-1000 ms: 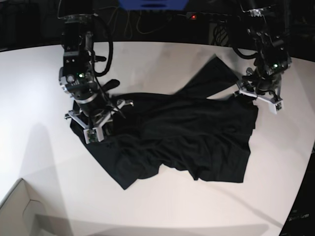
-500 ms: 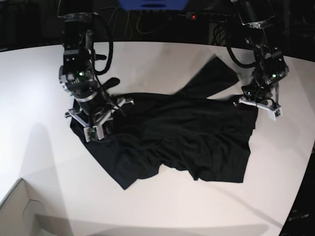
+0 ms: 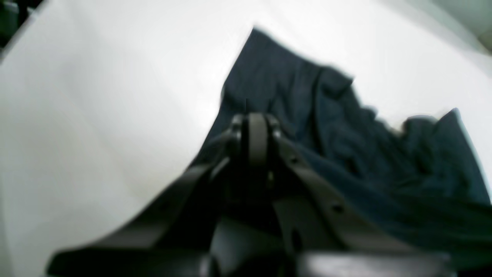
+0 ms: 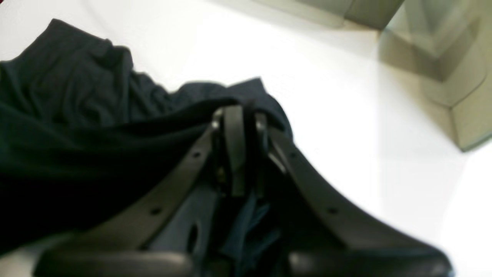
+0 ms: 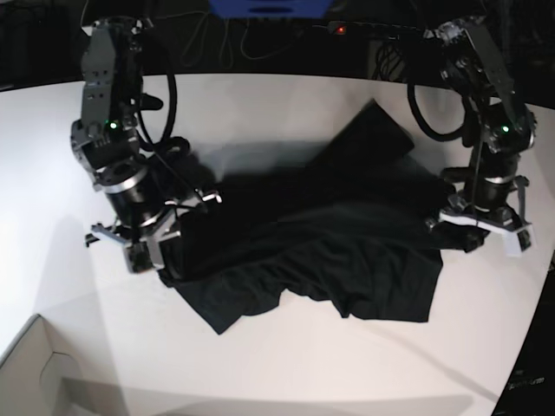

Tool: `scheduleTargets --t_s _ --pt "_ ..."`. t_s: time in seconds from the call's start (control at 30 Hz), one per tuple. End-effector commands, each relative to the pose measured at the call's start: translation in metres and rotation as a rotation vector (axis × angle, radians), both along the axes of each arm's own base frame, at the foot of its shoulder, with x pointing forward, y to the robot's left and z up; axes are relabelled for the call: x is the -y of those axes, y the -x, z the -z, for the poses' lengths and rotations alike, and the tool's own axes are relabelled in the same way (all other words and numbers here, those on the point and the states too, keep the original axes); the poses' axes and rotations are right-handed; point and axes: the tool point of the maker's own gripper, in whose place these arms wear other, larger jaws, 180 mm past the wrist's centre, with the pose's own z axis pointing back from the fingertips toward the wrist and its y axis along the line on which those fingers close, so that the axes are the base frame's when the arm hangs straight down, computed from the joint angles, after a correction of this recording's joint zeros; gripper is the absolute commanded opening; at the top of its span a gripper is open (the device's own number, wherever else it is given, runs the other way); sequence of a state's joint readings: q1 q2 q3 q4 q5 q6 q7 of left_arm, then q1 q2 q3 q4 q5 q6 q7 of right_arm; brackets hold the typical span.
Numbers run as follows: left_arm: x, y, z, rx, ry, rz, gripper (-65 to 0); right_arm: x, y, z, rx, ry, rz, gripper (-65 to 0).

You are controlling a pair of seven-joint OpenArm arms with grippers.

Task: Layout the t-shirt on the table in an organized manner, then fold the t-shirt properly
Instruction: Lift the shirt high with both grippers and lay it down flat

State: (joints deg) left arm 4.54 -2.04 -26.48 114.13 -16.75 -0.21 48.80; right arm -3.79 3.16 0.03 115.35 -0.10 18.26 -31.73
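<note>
The black t-shirt [image 5: 338, 243] lies crumpled across the middle of the white table [image 5: 277, 108], stretched between my two arms. On the base view's left, my right gripper [image 5: 159, 251] is shut on the shirt's left edge; the right wrist view shows the closed fingers [image 4: 235, 130] pinching a fold of the t-shirt [image 4: 77, 115]. My left gripper [image 5: 453, 227], on the base view's right, is shut on the shirt's right edge. In the left wrist view its closed fingertips [image 3: 255, 132] sit over the t-shirt [image 3: 338, 146], whose far corner rests on the table [image 3: 96, 96].
A pale cardboard box corner [image 5: 35, 368] sits at the table's front left and appears as a box [image 4: 442, 50] in the right wrist view. Cables and a dark background run behind the table's far edge. The curved table edge lies at the far right.
The left gripper has closed on the shirt's right edge and moved toward the front right. The right gripper, still shut on the shirt, has shifted left and forward, pulling the cloth wider.
</note>
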Motion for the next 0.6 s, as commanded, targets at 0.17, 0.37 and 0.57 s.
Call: scheduleTargets --t_s 0.17,0.37,0.57 --pt "-0.014 -0.024 -0.054 0.168 -0.017 -0.039 -64.7 0.020 -0.014 -0.068 0.298 -0.038 0.027 -65.0" --pt "-0.013 -0.054 -0.117 0.344 0.003 -0.036 -64.7 0.028 -0.022 -0.119 0.495 -0.061 0.034 -65.0" --pt "-0.008 -0.070 -0.186 0.540 0.077 0.040 -64.7 0.023 -0.027 -0.170 0.674 -0.095 0.021 -65.0"
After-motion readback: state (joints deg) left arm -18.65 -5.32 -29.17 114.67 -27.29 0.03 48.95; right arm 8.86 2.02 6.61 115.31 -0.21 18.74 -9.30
